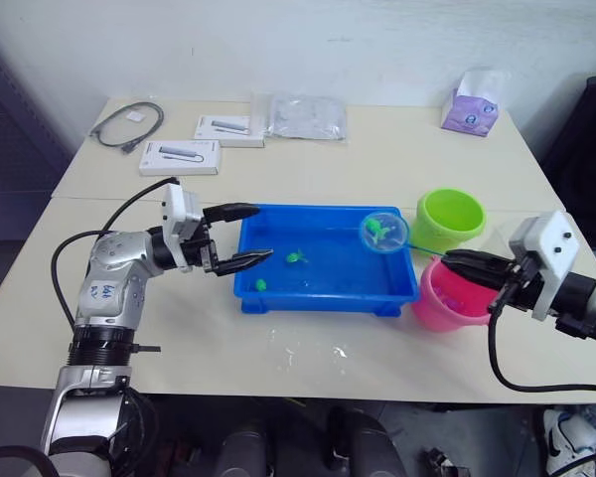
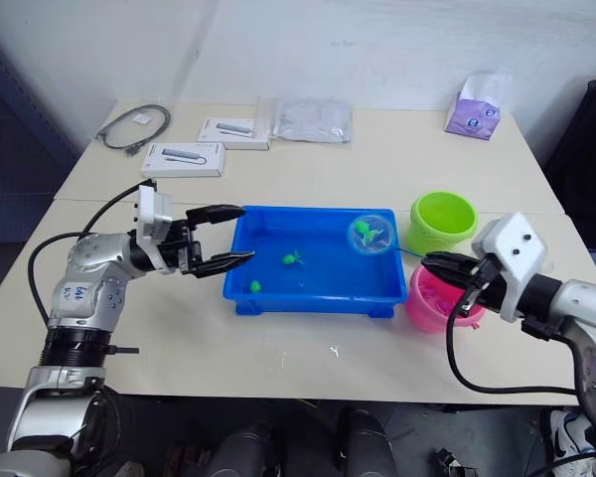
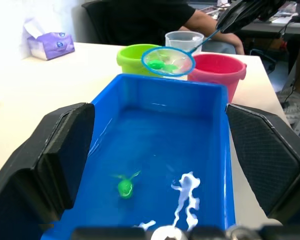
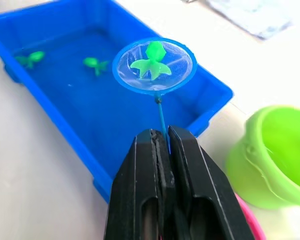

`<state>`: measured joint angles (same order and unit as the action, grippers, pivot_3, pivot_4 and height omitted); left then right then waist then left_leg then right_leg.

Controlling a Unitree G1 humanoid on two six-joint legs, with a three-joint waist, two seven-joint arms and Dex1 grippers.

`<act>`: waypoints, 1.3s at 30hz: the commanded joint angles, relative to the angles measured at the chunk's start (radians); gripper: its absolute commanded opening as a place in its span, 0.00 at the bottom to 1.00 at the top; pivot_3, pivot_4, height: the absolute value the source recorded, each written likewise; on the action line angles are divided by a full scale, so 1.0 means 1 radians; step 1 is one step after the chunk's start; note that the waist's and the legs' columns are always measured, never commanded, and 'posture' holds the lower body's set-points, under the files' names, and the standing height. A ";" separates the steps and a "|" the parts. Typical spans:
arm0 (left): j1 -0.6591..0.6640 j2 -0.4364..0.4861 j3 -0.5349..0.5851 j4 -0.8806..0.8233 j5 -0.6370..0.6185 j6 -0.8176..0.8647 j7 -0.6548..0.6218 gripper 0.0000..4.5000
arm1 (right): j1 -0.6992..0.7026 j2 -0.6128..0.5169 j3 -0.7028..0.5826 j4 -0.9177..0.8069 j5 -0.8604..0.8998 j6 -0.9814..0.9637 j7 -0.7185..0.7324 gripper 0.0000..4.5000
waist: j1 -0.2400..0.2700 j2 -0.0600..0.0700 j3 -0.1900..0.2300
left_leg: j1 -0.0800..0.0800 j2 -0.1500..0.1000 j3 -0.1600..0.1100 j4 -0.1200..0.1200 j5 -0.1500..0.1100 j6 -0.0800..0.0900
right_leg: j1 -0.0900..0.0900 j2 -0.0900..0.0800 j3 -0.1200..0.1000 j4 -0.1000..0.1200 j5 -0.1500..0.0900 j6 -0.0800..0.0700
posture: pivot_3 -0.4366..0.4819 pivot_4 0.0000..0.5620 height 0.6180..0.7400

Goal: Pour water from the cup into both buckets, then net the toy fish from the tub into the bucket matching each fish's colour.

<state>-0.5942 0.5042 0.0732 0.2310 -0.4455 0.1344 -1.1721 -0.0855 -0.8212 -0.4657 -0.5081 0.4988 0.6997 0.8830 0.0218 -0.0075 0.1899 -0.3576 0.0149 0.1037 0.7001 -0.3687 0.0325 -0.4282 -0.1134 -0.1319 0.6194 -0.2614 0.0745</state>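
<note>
The blue tub holds water and two green toy fish. My left gripper is open at the tub's left end, both fingers level, high above the rim. My right gripper is shut on the thin handle of the net. The net hangs over the tub's far right corner with green toy fish in it. The lime green bucket stands just right of the net. The pink bucket is in front of it, under my right gripper's fingers. The clear cup stands to the right of the buckets.
At the back of the table lie a grey coiled cable, two white boxes, a clear plastic bag and a purple tissue pack. A person sits beyond the table's right side.
</note>
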 commanded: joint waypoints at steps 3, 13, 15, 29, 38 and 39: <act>-0.056 -0.020 -0.007 -0.021 -0.022 0.036 0.012 1.00 | 0.028 -0.040 -0.130 0.052 -0.025 -0.025 -0.062 0.00 | 0.003 0.000 0.000 | 0.000 0.000 0.000 0.000 0.000 0.000 | 0.000 0.000 0.000 0.000 0.000 0.000 | 0.48 0.27 1.00; -0.083 -0.060 -0.017 -0.007 -0.007 0.068 0.047 1.00 | -0.007 -0.118 0.004 0.351 -0.399 -0.424 -0.275 0.00 | 0.000 0.000 0.000 | 0.001 -0.001 0.002 0.000 0.000 0.000 | 0.001 0.000 0.000 0.000 0.000 0.001 | 0.48 0.27 1.00; -0.083 -0.066 -0.019 -0.009 -0.005 0.069 0.051 1.00 | -0.006 -0.149 0.058 0.415 -0.498 -0.549 -0.312 0.00 | -0.002 0.000 0.000 | 0.001 -0.001 0.002 0.000 0.000 0.000 | 0.000 0.000 0.001 0.000 0.000 0.001 | 0.48 0.27 1.00; -0.075 -0.076 -0.037 -0.018 0.011 0.036 0.072 1.00 | -0.069 -0.313 0.250 0.612 -0.903 -1.011 -0.527 0.00 | -0.003 0.001 0.000 | 0.001 0.000 0.002 -0.001 0.001 -0.002 | 0.000 0.000 0.004 -0.001 0.000 0.001 | 0.48 0.27 1.00; -0.079 -0.070 -0.038 0.010 0.026 0.003 0.061 1.00 | -0.055 -0.405 0.290 0.682 -1.009 -1.209 -0.574 0.00 | -0.002 0.001 0.000 | 0.001 0.001 0.002 -0.001 0.001 -0.002 | 0.000 0.001 0.004 -0.001 0.000 0.001 | 0.48 0.27 1.00; -0.077 -0.064 -0.034 0.012 0.026 0.001 0.059 1.00 | -0.042 -0.415 0.292 0.681 -1.038 -1.226 -0.588 0.00 | -0.002 0.001 0.000 | 0.001 0.001 0.002 -0.001 0.002 -0.002 | 0.000 0.001 0.004 -0.001 0.000 0.001 | 0.48 0.27 1.00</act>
<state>-0.6604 0.4227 0.0215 0.2506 -0.4228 0.1563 -1.1076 -0.1353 -1.2031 -0.1595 0.1712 -0.5185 -0.5022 0.3159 0.0194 -0.0066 0.1903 -0.3563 0.0158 0.1059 0.6995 -0.3672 0.0304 -0.4278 -0.1126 -0.1277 0.6186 -0.2611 0.0752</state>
